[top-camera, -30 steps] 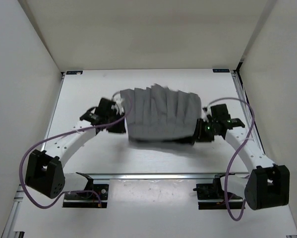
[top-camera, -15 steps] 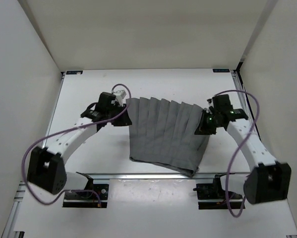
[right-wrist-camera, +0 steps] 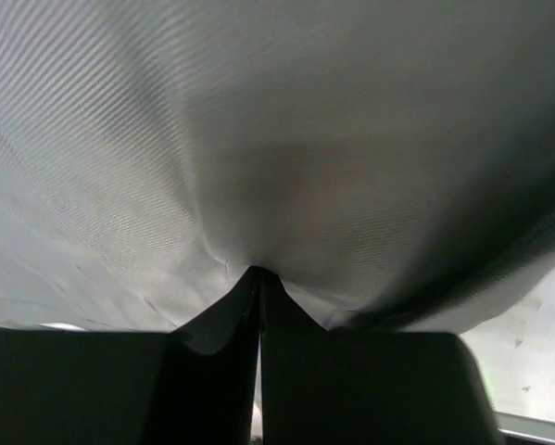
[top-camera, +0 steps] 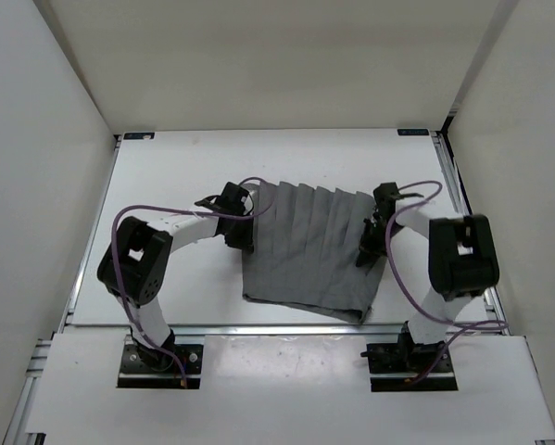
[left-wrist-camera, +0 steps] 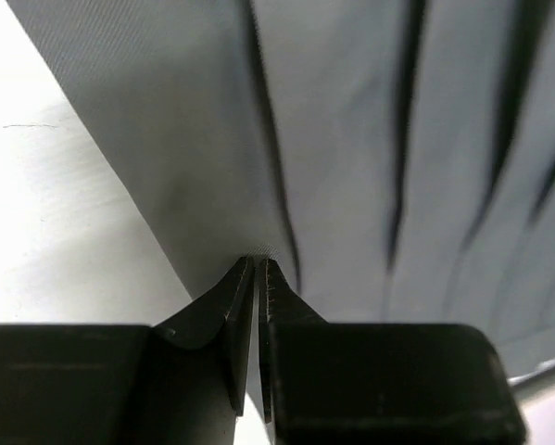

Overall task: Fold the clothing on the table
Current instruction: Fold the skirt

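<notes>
Arm pose: both arms are folded at the elbow, forearms reaching inward and low over the table (top-camera: pixel 166 176). The left gripper (top-camera: pixel 241 229) comes in from the left side, the right gripper (top-camera: pixel 372 243) from the right.

Count: two arms, two grippers, one garment, one tabletop.

Clothing (top-camera: pixel 309 246): a grey pleated piece lying spread flat mid-table between the two grippers, pleats running from far edge to near edge, with its near hem close to the front rail.

Left gripper (left-wrist-camera: pixel 258 264): the jaws are almost together with only a thin slit between them. The tips are set into the cloth (left-wrist-camera: pixel 397 139) just inside its left edge, clenched on a pinch of fabric.

Right gripper (right-wrist-camera: pixel 257 273): the jaws are fully together. The fabric (right-wrist-camera: pixel 258 120) puckers and tents up from the tips, so it is grasped at the right edge.
</notes>
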